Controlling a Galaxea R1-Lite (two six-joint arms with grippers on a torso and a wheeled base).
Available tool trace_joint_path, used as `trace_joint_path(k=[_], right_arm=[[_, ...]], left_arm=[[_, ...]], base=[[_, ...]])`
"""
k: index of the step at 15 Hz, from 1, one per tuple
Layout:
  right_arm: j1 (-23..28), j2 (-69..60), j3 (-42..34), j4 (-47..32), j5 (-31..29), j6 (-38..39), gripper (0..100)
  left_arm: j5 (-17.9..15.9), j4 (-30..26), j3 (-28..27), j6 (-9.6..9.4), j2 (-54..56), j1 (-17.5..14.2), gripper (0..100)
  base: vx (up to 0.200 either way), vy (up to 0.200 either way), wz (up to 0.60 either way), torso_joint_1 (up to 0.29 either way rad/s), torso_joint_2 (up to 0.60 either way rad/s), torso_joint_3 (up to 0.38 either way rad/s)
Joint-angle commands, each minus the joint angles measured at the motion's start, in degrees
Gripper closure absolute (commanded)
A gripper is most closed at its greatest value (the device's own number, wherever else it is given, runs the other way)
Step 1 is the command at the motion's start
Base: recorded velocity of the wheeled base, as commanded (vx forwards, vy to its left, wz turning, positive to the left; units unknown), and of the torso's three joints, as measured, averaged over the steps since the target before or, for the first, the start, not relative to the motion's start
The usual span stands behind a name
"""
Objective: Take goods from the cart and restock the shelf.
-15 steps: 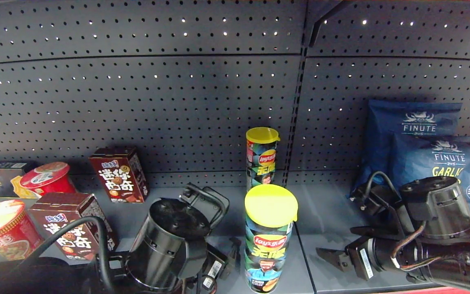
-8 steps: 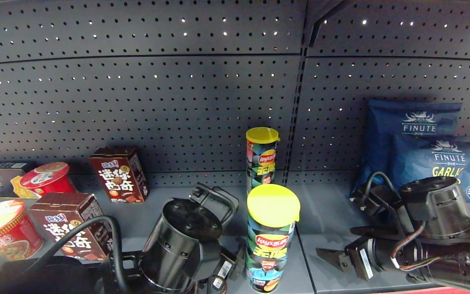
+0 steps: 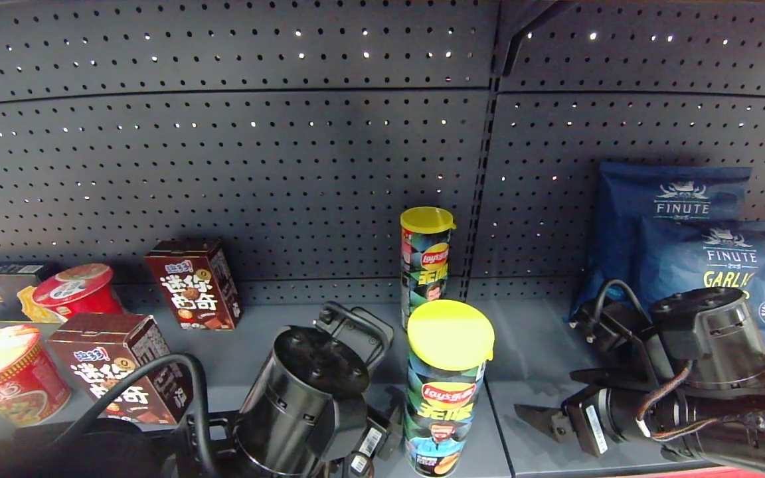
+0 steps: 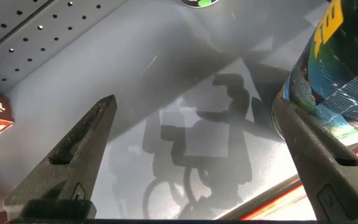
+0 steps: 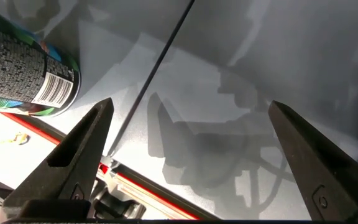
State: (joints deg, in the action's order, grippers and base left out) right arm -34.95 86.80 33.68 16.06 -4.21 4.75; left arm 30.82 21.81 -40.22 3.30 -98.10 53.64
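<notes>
Head view: front chip can (image 3: 449, 388) stands upright at the front edge of the shelf (image 3: 542, 345), w/ a 2nd can (image 3: 426, 255) right behind it. Left claw (image 4: 192, 104) is wide open and empty, low beside the front chip can. One finger (image 4: 309, 155) is just beside it, maybe touching. Right claw (image 5: 191, 104) is wide open too, on the other side, apart.

The head view was dim, with pinpoints of light shining through the holes of the dark pegboard (image 3: 289, 166), its straight seams bowed toward the frame's upper left, while light from above laid dark shadows across the pale grey shelf (image 4: 166, 74) in both wrist views.
</notes>
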Motion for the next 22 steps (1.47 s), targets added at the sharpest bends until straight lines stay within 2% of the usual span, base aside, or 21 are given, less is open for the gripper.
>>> trace_joint_path(k=[1, 4, 8, 11, 14, 15, 17, 19, 20, 21, 22], right_arm=[[0.1, -0.6, -0.4, 0.1, -0.1, 0.1, 0], [1.8, -5.8, -1.9, 0.1, -0.1, 0.4, 0], [2.6, -15.0, -2.3, -0.8, -0.8, 3.2, 0], [6.6, -23.3, -3.9, -3.8, -1.2, 3.1, 0], [12.5, -30.2, -4.5, -4.5, -1.8, 2.9, 0], [17.9, -34.4, -5.6, -5.8, -2.2, 2.9, 0], [24.6, -42.5, -8.8, -8.4, -2.6, 3.0, 0], [26.1, -54.6, -10.5, -20.3, -5.9, 3.0, 0], [27.1, -58.0, -10.5, -23.8, -6.5, 3.0, 0], [33.2, -64.2, -10.3, -29.3, -6.4, 2.8, 0], [35.7, -66.2, -10.3, -30.8, -6.3, 2.8, 0]], left_arm=[[0.0, 0.0, 0.9, 0.74, 0.5, -1.3, 0], [0.1, -0.4, 1.7, 1.35, 5.0, -5.3, 0], [0.0, -0.3, 2.1, 1.35, 11.3, -7.5, 0], [0.0, 0.5, 2.1, 1.27, 16.4, -9.6, 0], [0.0, 1.0, 4.4, 0.92, 23.9, -15.5, 0], [-0.1, 0.6, 7.9, 0.92, 29.7, -19.2, 0], [-0.7, 0.3, 12.7, 0.83, 38.3, -23.6, 0], [-0.5, -0.1, 16.4, 0.48, 46.9, -29.6, 0], [-0.2, -0.1, 17.5, 0.04, 49.3, -29.9, 0], [1.6, -0.3, 20.4, -1.19, 54.5, -30.0, 0], [3.1, -0.8, 21.4, -2.25, 56.3, -30.0, 0]], base=[[0.0, 0.0, 0.0, 0.0, 0.0, 0.0], [0.0, 0.0, 0.0, 0.0, 0.0, 0.0], [0.0, 0.0, 0.0, 0.0, 0.0, 0.0], [0.0, 0.0, 0.0, 0.0, 0.0, 0.0], [0.0, 0.0, 0.0, 0.0, 0.0, 0.0], [0.0, 0.0, 0.0, 0.0, 0.0, 0.0], [0.0, 0.0, 0.0, 0.0, 0.0, 0.0], [0.0, 0.0, 0.0, 0.0, 0.0, 0.0], [0.0, 0.0, 0.0, 0.0, 0.0, 0.0], [0.0, 0.0, 0.0, 0.0, 0.0, 0.0], [0.0, 0.0, 0.0, 0.0, 0.0, 0.0]])
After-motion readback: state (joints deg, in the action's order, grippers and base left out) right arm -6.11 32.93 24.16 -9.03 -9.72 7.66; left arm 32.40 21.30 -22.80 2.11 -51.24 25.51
